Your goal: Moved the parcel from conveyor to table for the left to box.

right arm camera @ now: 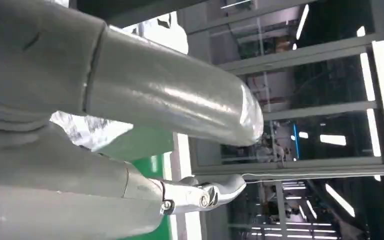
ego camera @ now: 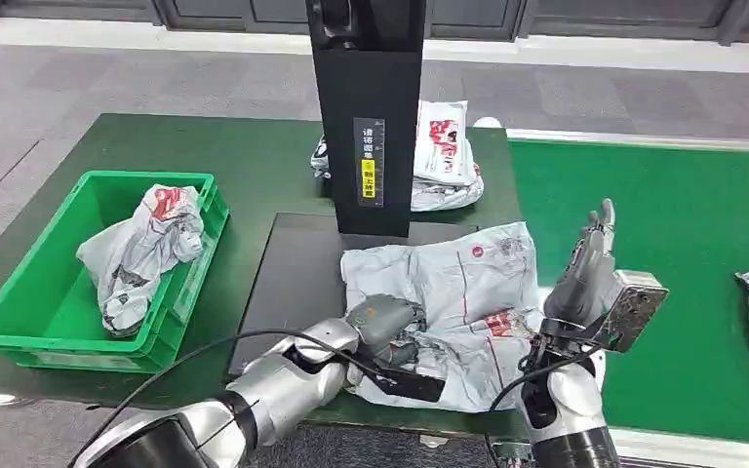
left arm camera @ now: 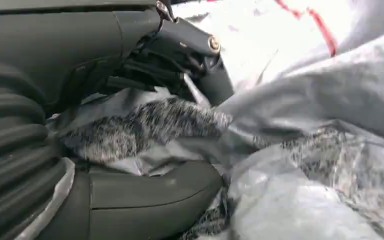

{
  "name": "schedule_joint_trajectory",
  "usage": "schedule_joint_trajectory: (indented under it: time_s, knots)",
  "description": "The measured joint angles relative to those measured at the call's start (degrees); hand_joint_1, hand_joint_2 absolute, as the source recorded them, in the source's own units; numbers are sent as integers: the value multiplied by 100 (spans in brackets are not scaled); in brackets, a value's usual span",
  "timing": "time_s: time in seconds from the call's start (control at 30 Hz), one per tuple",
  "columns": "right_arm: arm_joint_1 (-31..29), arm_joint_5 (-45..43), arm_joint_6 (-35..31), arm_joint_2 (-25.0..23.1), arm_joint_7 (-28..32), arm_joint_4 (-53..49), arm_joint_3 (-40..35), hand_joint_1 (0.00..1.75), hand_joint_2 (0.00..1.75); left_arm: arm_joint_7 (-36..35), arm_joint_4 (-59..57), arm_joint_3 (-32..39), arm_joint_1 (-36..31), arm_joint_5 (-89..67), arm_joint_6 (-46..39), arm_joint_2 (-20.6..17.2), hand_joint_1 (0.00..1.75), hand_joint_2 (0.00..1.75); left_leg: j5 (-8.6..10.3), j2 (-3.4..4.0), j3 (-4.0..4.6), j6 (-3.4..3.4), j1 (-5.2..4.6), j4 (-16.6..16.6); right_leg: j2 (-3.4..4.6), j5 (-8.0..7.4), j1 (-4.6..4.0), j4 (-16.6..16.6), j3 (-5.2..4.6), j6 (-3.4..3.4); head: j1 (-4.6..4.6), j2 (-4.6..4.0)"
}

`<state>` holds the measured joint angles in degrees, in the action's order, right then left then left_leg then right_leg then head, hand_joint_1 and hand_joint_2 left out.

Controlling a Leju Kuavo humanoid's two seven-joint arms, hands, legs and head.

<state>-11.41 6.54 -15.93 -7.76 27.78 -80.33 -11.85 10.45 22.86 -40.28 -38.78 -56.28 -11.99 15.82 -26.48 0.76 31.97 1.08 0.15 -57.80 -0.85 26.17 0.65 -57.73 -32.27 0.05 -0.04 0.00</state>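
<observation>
So the parcel (ego camera: pixel 453 302) (grey crinkly poly bag, red print) is lying on the dark table (ego camera: pixel 283 166), near the front edge, just in front of the black post (ego camera: pixel 369 107). The left hand (ego camera: pixel 385 327) is on its near-left corner, and the left wrist view has the thumb (left arm camera: pixel 145 200) and dark fingers (left arm camera: pixel 180 55) closed on a fold of the plastic. The right hand (ego camera: pixel 590 268) is raised just beside the bag's right edge, fingers straight and close together, holding nothing. The green crate (ego camera: pixel 19 322) at far left holds another bag (ego camera: pixel 141 253). Green conveyor (ego camera: pixel 683 224) on the right.
</observation>
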Motion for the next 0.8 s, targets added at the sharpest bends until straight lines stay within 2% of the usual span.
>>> schedule_joint_trajectory:
  time_s: [0.07, 0.2, 0.3, 0.43, 0.57, 0.8]
  knots:
    - [32, 78, 2, 0, -41, -52, 0, 0, 0, 174, 80, 169, 73, 117, -568, -28, 175, 175, 21, -2, -3, 13, 1, 0, 0, -8, -1, -4, -32, -7, -2, 0]
    - [48, 120, 9, 0, -96, -85, 0, 0, 0, 224, 184, 363, 115, 166, -760, -70, 175, 175, 23, -15, 41, 14, 1, 0, -5, -11, -2, -6, -69, -7, -2, 0]
    - [47, 135, -2, 0, -96, -87, 0, 0, 0, 340, 473, 560, 231, 249, -1698, -120, 175, 175, 23, -14, 69, 14, 1, 0, -2, -11, -2, -7, -98, -7, -2, 0]
    - [37, 72, -57, 0, -61, -85, 0, 0, 0, -213, 1700, 1108, 356, -605, -2609, -378, 175, 175, 24, -14, 88, 14, 0, 0, -2, -12, -2, -8, -116, -7, -2, 0]
    - [-29, 41, -103, 0, -2, -28, 0, 0, 0, -350, 3326, 2068, 711, -1844, -2809, -628, 175, 175, 24, -10, 100, 15, 1, 0, 2, -12, -3, -12, -131, -8, -2, 0]
    - [-207, -75, -179, 0, 112, 206, 0, 0, 0, 503, 5382, 3966, 1084, -2219, -2814, -778, 175, 175, 27, -5, 108, 21, 5, 2, 6, -11, -9, -13, -142, -9, -2, 0]
